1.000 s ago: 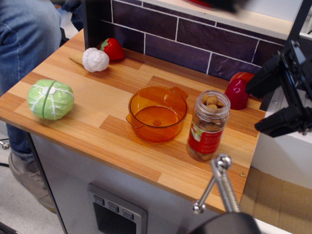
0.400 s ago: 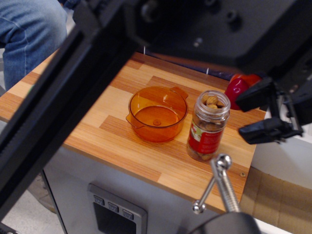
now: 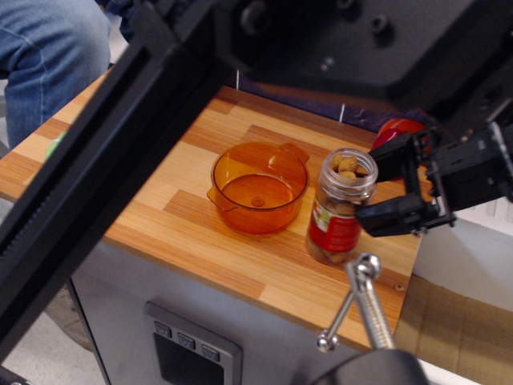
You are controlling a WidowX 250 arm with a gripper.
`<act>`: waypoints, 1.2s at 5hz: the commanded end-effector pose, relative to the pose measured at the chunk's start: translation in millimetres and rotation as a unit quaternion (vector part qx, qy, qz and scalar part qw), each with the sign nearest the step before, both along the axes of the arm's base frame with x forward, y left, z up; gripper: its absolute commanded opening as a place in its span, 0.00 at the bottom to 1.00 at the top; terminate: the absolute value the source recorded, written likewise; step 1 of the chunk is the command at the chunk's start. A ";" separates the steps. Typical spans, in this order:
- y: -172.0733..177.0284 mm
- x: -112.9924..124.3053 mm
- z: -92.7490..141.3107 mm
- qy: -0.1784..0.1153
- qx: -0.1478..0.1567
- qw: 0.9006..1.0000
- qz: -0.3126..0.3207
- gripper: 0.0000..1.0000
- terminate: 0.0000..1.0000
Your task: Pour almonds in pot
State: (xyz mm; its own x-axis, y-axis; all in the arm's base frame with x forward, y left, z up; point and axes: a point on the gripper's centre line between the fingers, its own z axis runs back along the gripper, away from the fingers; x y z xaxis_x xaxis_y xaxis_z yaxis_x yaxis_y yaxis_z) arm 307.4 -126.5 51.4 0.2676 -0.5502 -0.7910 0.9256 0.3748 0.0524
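A clear plastic jar [image 3: 341, 210] with a red label stands upright on the wooden counter [image 3: 200, 241], open at the top, with tan-brown almonds [image 3: 347, 165] showing inside. The translucent orange pot [image 3: 258, 186] with two small side handles sits just left of the jar and holds nothing. My black gripper [image 3: 383, 187] is open at the jar's right side, one finger behind the rim, the other in front near the jar's shoulder. The fingers reach around the jar's upper part without closing on it.
The black arm body [image 3: 200, 88] crosses the upper left of the view and hides the back of the counter. A red toy [image 3: 398, 128] sits behind the gripper. A person in jeans [image 3: 48, 48] stands at far left. A metal handle [image 3: 362, 301] sticks up at the front right.
The arm swung in across the view, hiding the cabbage, garlic and pepper toys. The gripper moved left from beyond the counter's right edge to the jar's upper part. Jar and pot have not moved.
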 end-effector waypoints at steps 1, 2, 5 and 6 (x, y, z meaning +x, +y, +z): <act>14.1 -17.2 2.7 -0.005 -0.007 1.000 -0.009 1.00 0.00; 26.0 -21.9 -2.6 -0.041 0.026 0.999 -0.006 1.00 0.00; 11.3 -25.8 37.9 0.064 -0.187 0.980 0.018 0.00 0.00; 10.8 -25.6 44.9 0.090 -0.310 0.945 0.053 0.00 0.00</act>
State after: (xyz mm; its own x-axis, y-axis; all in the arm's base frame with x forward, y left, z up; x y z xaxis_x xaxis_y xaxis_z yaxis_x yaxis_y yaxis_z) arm 286.1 -114.4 65.7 0.2480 -0.8959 -0.3686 0.7903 0.4072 -0.4578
